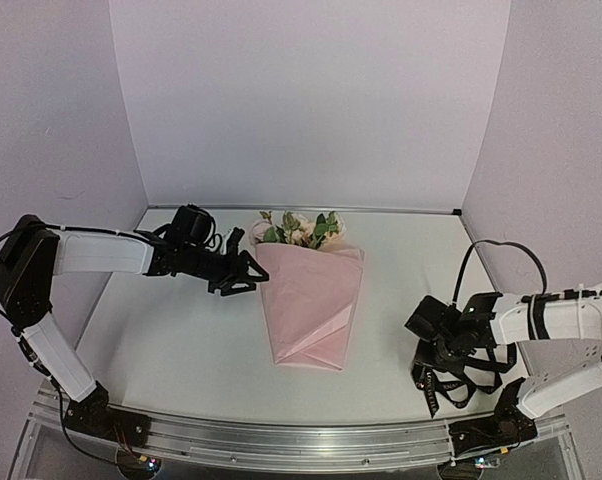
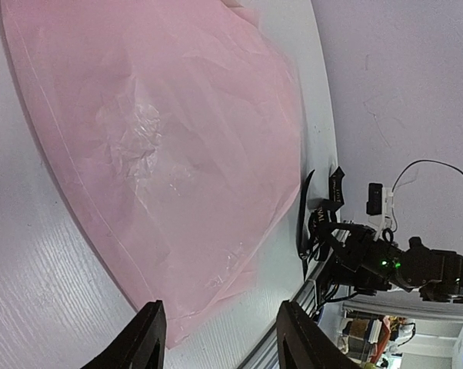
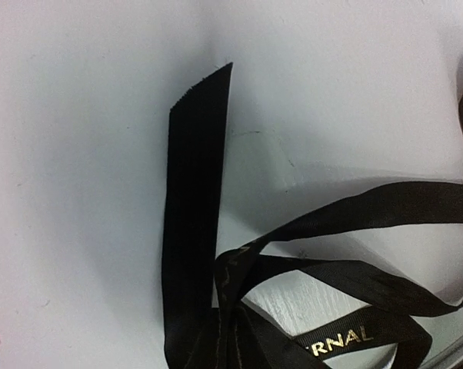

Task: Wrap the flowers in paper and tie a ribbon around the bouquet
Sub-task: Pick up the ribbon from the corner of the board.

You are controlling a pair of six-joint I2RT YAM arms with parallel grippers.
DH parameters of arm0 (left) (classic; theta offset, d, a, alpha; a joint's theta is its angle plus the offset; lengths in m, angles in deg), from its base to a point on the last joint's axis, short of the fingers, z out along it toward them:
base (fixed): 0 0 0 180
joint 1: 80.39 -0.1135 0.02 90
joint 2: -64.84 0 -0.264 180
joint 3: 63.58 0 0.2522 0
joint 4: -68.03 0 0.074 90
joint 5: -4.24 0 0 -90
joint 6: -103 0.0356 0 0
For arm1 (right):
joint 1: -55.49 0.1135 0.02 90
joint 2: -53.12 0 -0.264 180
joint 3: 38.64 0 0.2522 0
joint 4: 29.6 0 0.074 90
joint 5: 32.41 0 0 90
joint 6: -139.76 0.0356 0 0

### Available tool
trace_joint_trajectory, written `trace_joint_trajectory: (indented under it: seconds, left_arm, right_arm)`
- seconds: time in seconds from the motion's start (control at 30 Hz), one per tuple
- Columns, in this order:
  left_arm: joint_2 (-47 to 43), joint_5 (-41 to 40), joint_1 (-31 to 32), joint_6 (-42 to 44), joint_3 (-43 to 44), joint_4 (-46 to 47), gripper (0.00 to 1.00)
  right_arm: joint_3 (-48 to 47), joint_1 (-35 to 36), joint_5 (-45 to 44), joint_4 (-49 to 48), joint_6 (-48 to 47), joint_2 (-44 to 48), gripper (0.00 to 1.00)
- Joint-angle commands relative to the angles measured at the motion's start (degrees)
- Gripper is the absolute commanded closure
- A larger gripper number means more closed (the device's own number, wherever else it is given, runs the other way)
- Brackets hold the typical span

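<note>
Left claw (image 1: 243,272): half spread, with nothing held between its fingers (image 2: 148,338).
Bouquet (image 1: 311,300): lies flat on the table (image 1: 181,340), just ahead of the left claw's tips and well apart from the right claw. Its wide mouth points to the far side and its folded point to the near side.
Paper (image 2: 178,138): the pink sheet spreads out ahead of the left claw. Its near edge reaches almost to the fingertips, close beside one of them, but I cannot tell whether it touches.
Flowers (image 1: 301,230): pale blooms and green leaves stick out of the cone's mouth, beyond and to the side of the left claw, clear of it.
Right claw (image 1: 431,355): closed tight, low over the table. Its own fingers show at the bottom edge of the wrist view.
Ribbon (image 3: 193,231): the black strands bunch together right at the right claw, pinched there. One flat cut end runs straight out ahead of the claw, and loops curl off to the side, one of them with gold lettering. The loose part lies on the table under and around the claw.
</note>
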Motion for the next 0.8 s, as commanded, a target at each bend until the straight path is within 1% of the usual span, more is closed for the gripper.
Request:
trace_joint_trajectory:
  seconds: [0.0, 0.1, 0.23, 0.33, 0.47, 0.57, 0.77]
  left_arm:
    - [-3.14, 2.82, 2.35, 3.57, 0.9, 3.4, 0.49]
    - [-3.69, 4.55, 5.25, 6.56, 1.15, 6.38, 0.49]
    - [-3.12, 6.29, 8.58, 8.87, 1.35, 10.11, 0.49]
    - [-2.06, 7.31, 10.72, 10.56, 2.23, 12.09, 0.48]
    - [0.89, 4.19, 14.75, 15.79, 6.66, 9.08, 0.45]
    - [2.81, 2.66, 16.19, 17.5, 8.68, 8.38, 0.43]
    - [7.02, -2.04, 20.94, 24.4, 13.14, 1.91, 0.41]
  right_arm:
    - [-7.77, -0.13, 1.05, 6.01, -3.07, 5.77, 1.0]
    - [-11.65, -0.19, 4.55, 3.89, -3.83, 7.11, 1.0]
    - [-19.69, -0.14, 9.09, 0.28, -4.7, 2.56, 1.0]
    - [-22.92, -0.14, 11.56, -4.33, -2.71, -0.79, 1.0]
    - [-25.95, -0.05, 14.7, -10.62, 1.7, -5.28, 1.0]
    - [-27.51, 0.0, 15.21, -12.24, 4.5, -8.01, 1.0]
    - [-26.44, 0.04, 18.68, -16.05, 11.63, -10.97, 1.0]
